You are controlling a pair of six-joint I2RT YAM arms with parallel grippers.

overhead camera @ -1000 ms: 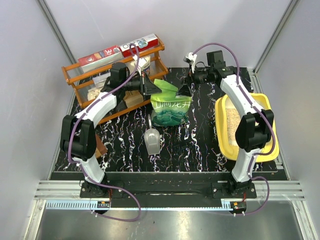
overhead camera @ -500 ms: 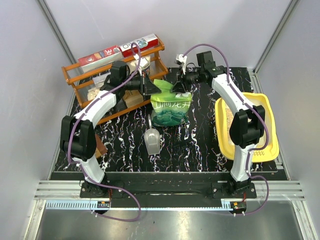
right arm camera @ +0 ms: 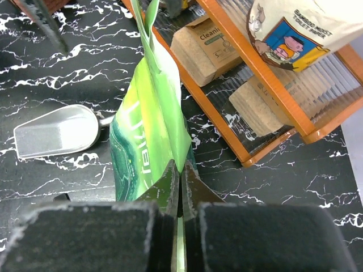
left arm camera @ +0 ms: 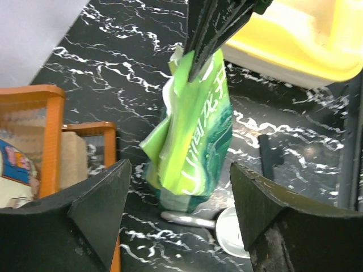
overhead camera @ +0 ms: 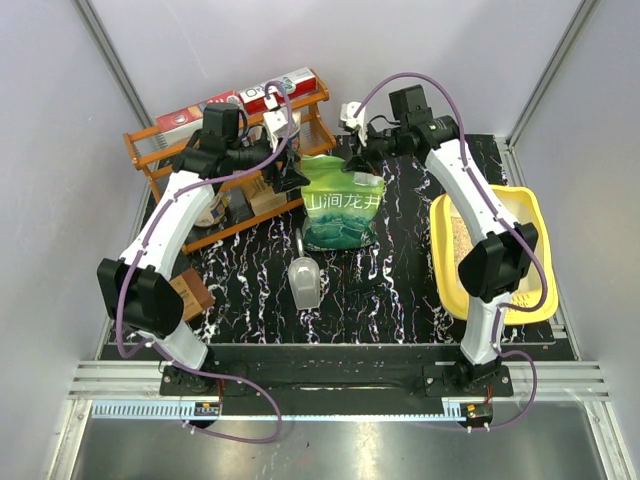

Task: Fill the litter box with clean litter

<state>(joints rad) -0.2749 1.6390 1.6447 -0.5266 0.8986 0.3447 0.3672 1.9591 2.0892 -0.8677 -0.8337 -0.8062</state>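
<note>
Pinching top edge of upright green pouch mid-table, right gripper clamped on it, left gripper wide, off pouch, beside orange rack, litter box right, some clean litter inside.

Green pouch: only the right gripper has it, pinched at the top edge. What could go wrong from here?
1. The right gripper is shut on just the thin top edge of the green pouch, so a lift may let it slip or tear free.
2. The pouch stands left of the litter box, and carrying it across could spill contents short of it.
3. The scoop lies at its foot and might get dragged.
</note>
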